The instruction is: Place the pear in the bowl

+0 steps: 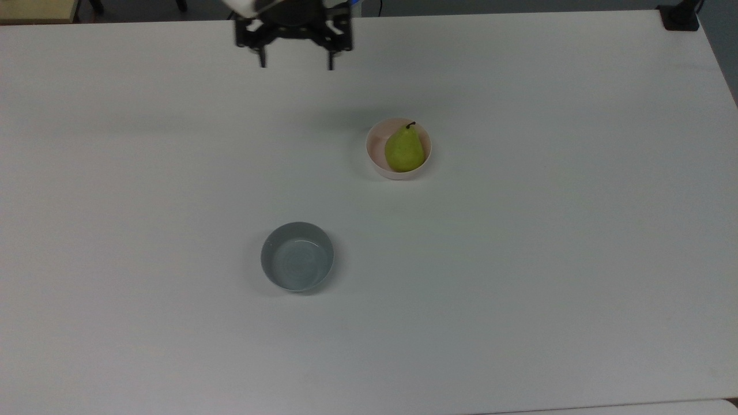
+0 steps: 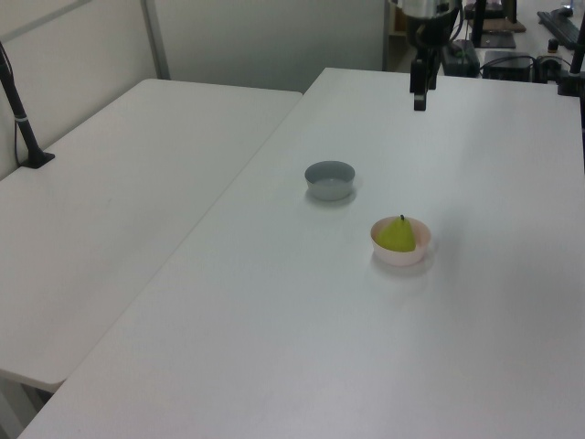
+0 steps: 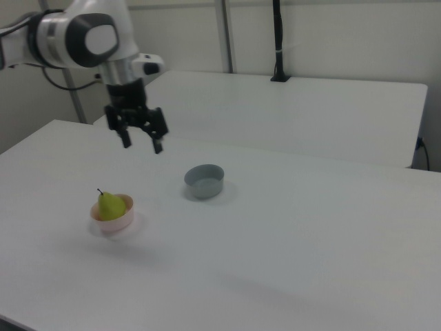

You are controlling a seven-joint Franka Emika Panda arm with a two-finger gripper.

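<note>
The pear (image 1: 405, 151) is small and yellow-green, with a rounded bottom, a narrower top and a short dark stem; it sits inside the bowl (image 1: 375, 157), a small round pale pink one with plain smooth walls, and its stem stands just above the rim. The bowl rests on the white table (image 1: 519, 259). A grey-blue bowl (image 1: 297, 256) of similar size stands well apart from it, toward the top view's lower left. The end effector (image 1: 294, 62) hangs above the table near its far edge in the top view, well apart from both bowls, its two dark fingers (image 3: 126, 141) spread wide and holding nothing.
</note>
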